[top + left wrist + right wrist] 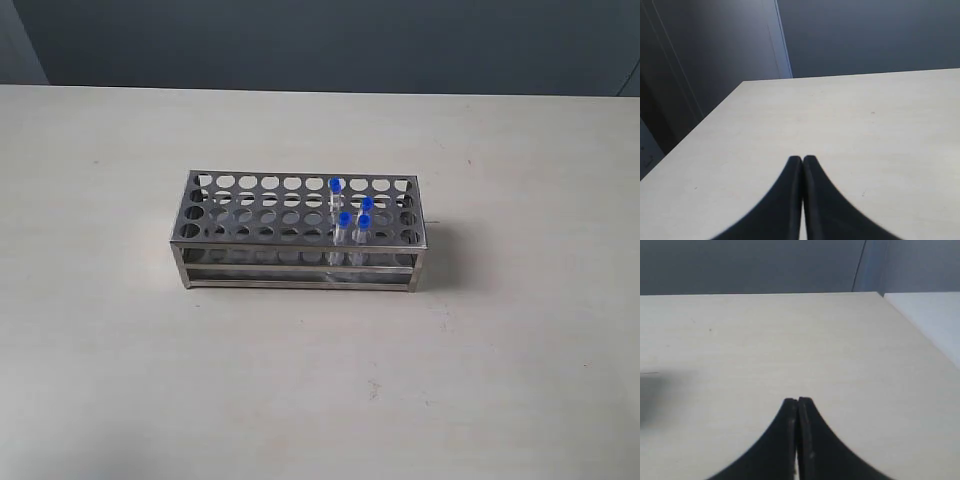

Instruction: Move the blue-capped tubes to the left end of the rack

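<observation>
Clear blue-capped tubes (344,220) wait in the shiny perforated steel rack (262,241), nowhere near the jaws. Pinched empty, left gripper (802,159) and right gripper (797,400) must likely approach, then open.

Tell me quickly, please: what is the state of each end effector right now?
Left end effector: closed, black fingers pressed together, holding nothing.
Right end effector: closed, black fingers pressed together, holding nothing.

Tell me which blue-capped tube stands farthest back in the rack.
The blue-capped tube whose cap sits highest in the exterior view; the other three stand nearer the front edge of the rack.
</observation>
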